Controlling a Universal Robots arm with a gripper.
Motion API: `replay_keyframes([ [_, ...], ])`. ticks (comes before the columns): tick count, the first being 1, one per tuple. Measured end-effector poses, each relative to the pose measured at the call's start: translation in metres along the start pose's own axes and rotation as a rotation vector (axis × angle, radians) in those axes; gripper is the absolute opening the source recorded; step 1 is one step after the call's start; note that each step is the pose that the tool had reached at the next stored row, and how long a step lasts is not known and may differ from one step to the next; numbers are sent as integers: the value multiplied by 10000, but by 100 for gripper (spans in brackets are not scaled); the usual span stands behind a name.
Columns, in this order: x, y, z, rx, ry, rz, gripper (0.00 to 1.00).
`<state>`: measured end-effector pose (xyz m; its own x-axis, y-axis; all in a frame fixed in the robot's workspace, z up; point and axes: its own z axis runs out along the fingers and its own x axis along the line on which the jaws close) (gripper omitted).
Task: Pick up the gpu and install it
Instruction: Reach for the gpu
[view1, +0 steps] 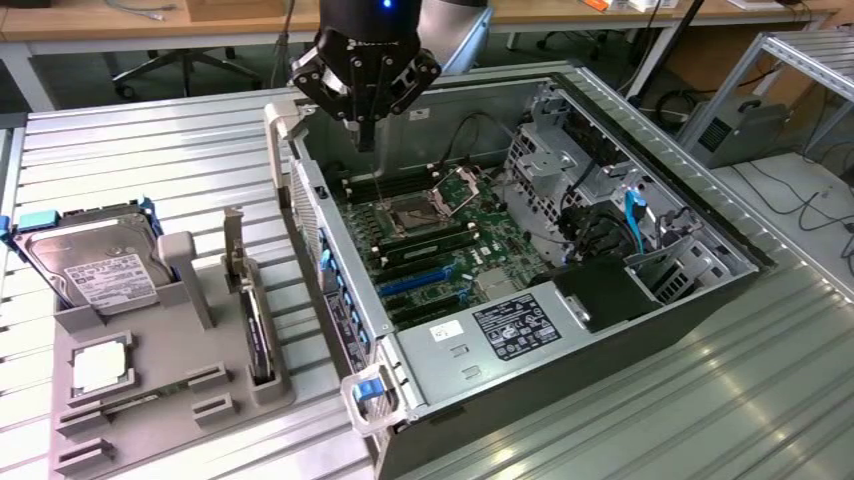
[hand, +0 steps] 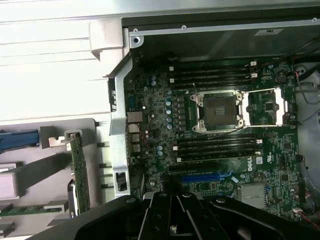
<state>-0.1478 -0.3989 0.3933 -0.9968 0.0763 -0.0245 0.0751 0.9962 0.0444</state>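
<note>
Jaws shut, empty, hanging over the open PC case (view1: 461, 350), with the gpu (view1: 255, 325) standing on edge in the grey holder (view1: 154, 430) beside the case, toward the tabletop (view1: 134, 160) edge at the exterior view's left.

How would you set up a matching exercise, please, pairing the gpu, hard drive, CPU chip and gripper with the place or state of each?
Things:
1. gpu
2. hard drive
3. CPU chip
4. gripper

Places or states:
A. lying flat on the grey holder
B. above the open case, shut, holding nothing
C. standing on edge in a holder slot, on the side nearest the case
D. propped at a tilt in the holder, white label showing

Pairs: 1-C, 2-D, 3-A, 4-B
</note>
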Motion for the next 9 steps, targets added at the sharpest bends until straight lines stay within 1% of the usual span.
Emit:
replay_keyframes([
  [9,162,-12,-4,0,0,-1,11],
])
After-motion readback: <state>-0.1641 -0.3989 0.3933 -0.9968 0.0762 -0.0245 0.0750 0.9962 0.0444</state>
